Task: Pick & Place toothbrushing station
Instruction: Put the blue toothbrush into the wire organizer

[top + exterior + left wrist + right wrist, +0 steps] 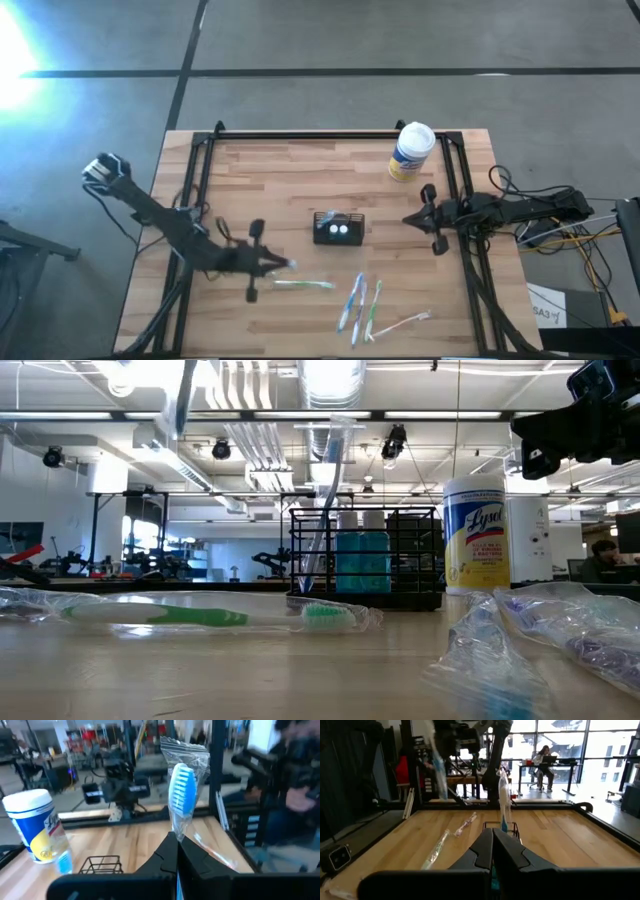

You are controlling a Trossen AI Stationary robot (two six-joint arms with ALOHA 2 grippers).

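The left gripper (176, 845) fingers pinch a blue toothbrush in clear wrap (183, 795). The right gripper (492, 851) fingers are shut and empty; another wrapped toothbrush (504, 802) stands in the small black wire box (339, 228).

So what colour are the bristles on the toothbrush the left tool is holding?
Blue, on the wrapped toothbrush pinched in the left tool; the left wrist view shows it best.

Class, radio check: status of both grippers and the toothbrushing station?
Left gripper shut on wrapped blue toothbrush. Right gripper shut and empty. Toothbrushing station mid-table, unobstructed.
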